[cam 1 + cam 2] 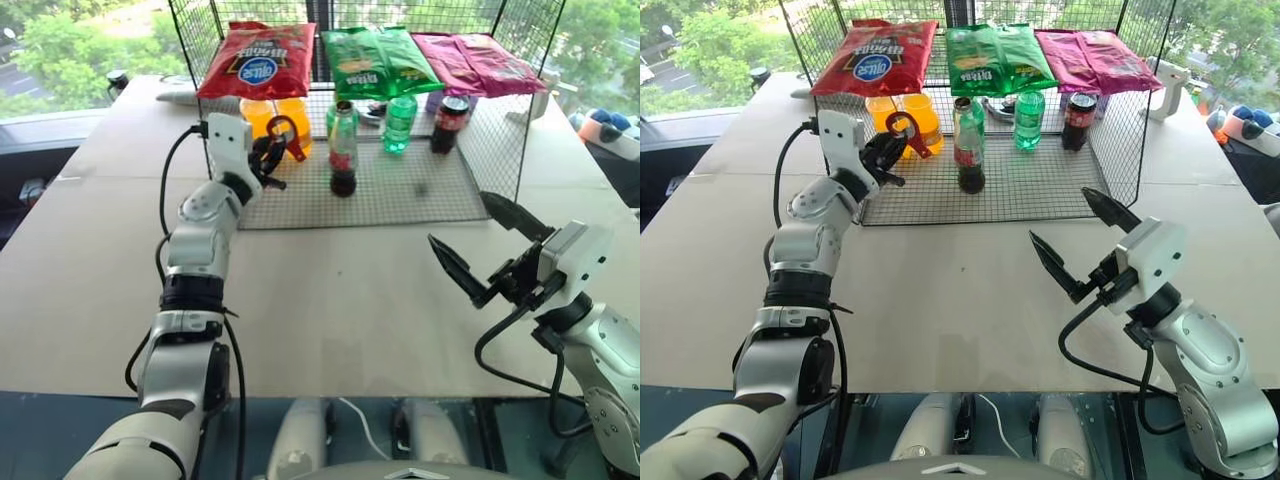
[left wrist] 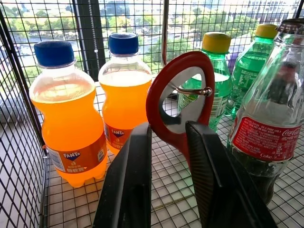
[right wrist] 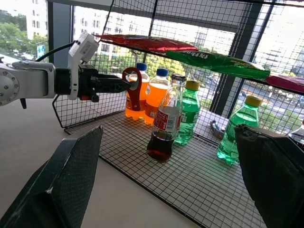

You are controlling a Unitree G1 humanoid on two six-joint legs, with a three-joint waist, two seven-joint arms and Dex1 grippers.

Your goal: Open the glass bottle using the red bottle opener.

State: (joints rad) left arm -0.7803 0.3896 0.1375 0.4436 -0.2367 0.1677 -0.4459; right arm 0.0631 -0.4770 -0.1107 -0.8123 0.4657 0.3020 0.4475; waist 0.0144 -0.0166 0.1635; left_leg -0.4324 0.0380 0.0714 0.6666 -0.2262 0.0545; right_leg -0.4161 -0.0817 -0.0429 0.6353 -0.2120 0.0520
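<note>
The red bottle opener hangs by its ring from a metal hook inside the wire rack, in front of the orange bottles. My left gripper reaches level into the rack and is closing on the opener's short handle, one finger on each side. The glass bottle, with dark cola and a red label, stands upright on the rack floor just right of the opener, its cap on. My right gripper hovers open over the table, well in front of the rack and to the right, with nothing between its fingers.
The wire rack also holds two orange soda bottles, green plastic bottles and a dark red-capped cola bottle. Snack bags lie on its top. Bare tan table stretches in front.
</note>
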